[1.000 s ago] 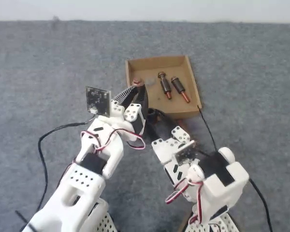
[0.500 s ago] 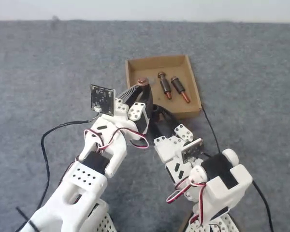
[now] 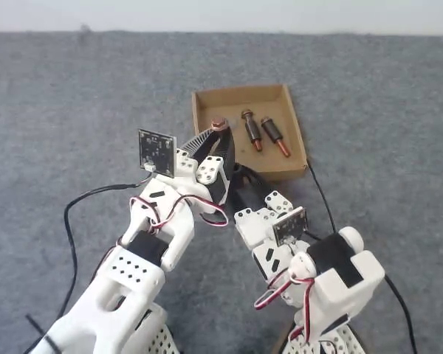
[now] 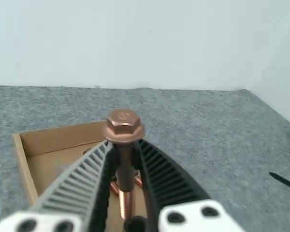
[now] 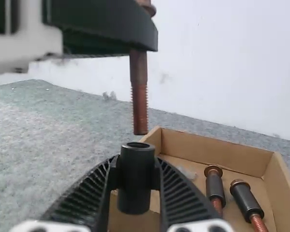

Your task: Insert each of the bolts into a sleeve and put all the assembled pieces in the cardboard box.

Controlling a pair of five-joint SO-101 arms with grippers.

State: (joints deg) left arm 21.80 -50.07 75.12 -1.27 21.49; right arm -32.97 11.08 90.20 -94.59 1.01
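Left gripper [image 4: 124, 151] grips bolt [image 4: 123, 126]; right gripper [image 5: 136, 166] grips sleeve [image 5: 135, 181], seemingly just below.

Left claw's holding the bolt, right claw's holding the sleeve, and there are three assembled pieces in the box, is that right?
Not quite. The high view shows two assembled pieces in the box, not three. The left claw does hold the bolt and the right claw the sleeve.
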